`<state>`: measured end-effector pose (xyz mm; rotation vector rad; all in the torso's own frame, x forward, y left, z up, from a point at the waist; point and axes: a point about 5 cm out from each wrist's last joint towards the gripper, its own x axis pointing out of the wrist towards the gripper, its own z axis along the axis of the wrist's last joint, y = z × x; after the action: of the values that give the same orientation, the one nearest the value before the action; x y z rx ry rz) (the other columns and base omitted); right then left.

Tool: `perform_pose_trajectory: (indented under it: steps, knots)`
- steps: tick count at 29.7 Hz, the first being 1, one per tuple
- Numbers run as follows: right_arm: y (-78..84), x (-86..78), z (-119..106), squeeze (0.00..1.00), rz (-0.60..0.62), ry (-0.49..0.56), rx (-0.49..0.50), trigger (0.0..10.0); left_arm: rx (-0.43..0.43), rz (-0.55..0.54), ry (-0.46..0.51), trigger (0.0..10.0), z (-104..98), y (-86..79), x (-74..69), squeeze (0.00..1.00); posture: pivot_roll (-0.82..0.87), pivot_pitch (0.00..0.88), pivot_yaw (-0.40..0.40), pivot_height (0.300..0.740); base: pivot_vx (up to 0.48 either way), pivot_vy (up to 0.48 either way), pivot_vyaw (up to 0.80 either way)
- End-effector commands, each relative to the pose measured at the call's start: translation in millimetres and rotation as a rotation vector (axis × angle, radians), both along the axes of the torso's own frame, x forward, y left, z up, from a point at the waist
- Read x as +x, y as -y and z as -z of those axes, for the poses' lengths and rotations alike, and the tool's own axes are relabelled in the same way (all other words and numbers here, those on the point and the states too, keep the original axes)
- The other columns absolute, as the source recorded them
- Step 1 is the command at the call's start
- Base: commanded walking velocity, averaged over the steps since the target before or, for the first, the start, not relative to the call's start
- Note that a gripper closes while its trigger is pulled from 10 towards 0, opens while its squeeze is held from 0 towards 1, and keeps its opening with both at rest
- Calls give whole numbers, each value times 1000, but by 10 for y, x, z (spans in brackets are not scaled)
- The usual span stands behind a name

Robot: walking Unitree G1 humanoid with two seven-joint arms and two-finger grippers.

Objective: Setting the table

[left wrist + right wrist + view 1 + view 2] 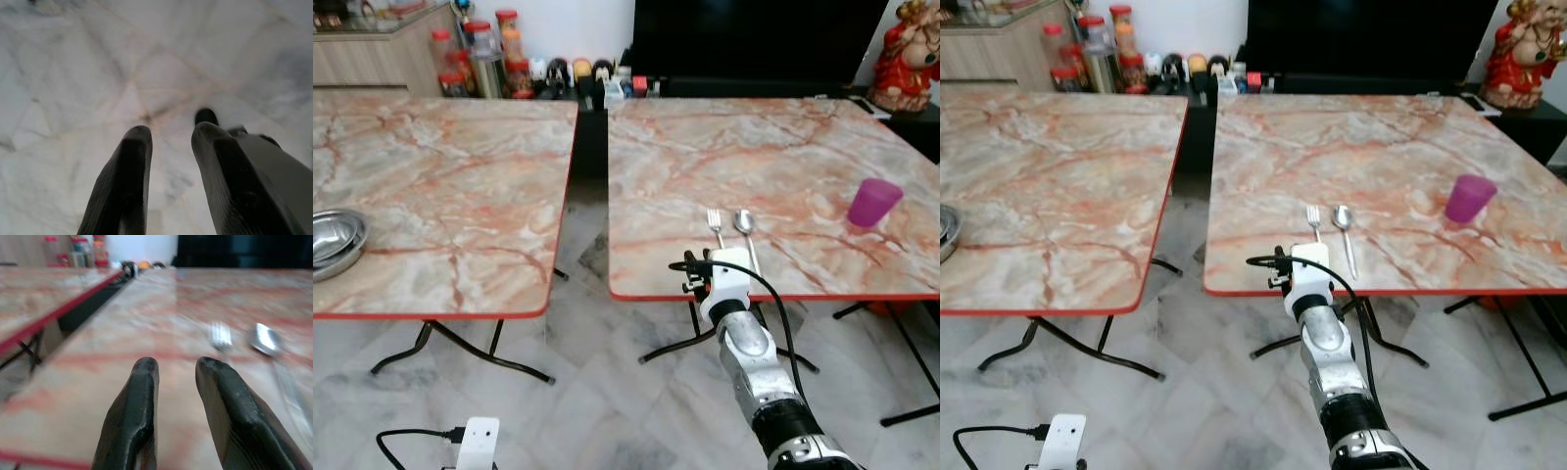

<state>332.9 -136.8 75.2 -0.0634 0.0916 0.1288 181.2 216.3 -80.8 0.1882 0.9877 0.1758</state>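
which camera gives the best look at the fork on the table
The left eye view: the fork's head lies sharp beside the spoon on the right table, just past the right gripper. The right eye view shows it as clearly. The right wrist view shows it closer but blurred.

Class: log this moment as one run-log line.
right end effector: open, at table edge | fork, spoon: side by side | cup: right
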Motion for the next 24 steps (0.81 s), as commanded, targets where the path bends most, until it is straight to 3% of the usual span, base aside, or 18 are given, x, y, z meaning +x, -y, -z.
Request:
perform_pose_trajectory:
  steps: [1,7,24]
  knots:
    - [6,18,-21,0,12,3,11,10000,-13,-11,20,10000,-12,9,26,0,-78,0,-28,736,0,0,0]
    - [-15,7,2,0,17,-4,21,10000,-27,-22,35,10000,-26,10,53,0,-74,0,-29,736,0,0,0]
    - [-105,-37,32,0,-15,-1,28,10000,-16,-28,25,10000,-21,-15,34,0,-72,0,-29,736,370,0,0]
